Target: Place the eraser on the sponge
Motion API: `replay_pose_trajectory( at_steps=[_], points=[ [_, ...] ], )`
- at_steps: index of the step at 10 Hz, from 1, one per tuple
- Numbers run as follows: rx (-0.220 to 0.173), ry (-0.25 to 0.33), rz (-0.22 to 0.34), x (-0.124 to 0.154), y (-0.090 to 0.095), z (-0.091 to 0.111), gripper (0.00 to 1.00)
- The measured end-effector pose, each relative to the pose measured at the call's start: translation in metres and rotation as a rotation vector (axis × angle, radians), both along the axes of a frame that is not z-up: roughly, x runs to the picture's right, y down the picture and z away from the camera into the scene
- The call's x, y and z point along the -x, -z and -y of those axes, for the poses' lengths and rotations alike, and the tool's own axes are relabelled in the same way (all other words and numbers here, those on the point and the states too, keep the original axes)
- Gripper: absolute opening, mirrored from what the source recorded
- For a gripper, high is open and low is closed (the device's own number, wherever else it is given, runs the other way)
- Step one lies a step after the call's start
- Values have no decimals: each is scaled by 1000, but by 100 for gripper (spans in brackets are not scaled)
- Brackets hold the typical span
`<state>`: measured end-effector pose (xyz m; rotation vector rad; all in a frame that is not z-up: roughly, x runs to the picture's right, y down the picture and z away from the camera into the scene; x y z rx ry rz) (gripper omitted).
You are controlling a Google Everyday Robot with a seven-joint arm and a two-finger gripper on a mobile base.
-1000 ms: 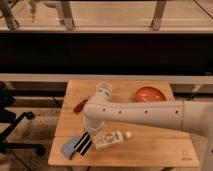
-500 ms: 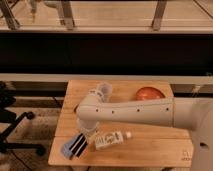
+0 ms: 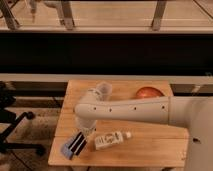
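Above the wooden table's point(image 3: 150, 146) left corner, the hand point(image 3: 78, 143) overhangs the sponge point(image 3: 66, 149).

Gripper point(image 3: 77, 144): low over the table's point(image 3: 150, 151) front-left corner, the eraser it holds hiding part of the sponge point(image 3: 66, 150).
Reddish-brown object point(image 3: 148, 91): lower part behind the arm point(image 3: 130, 109).
Clear cup point(image 3: 103, 89): base behind the arm.
Arm: cut off at the right edge.

We find the gripper point(image 3: 77, 144) at the sponge point(image 3: 65, 150), white bottle point(image 3: 111, 140) lying just beside, bare table point(image 3: 155, 149) beyond the bottle
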<state>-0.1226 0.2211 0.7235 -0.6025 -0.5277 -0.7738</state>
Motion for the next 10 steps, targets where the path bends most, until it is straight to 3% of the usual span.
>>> replay_pose_trajectory(
  at_steps=[10],
  points=[
    [19,7,-6,9,-18,6,0]
  ],
)
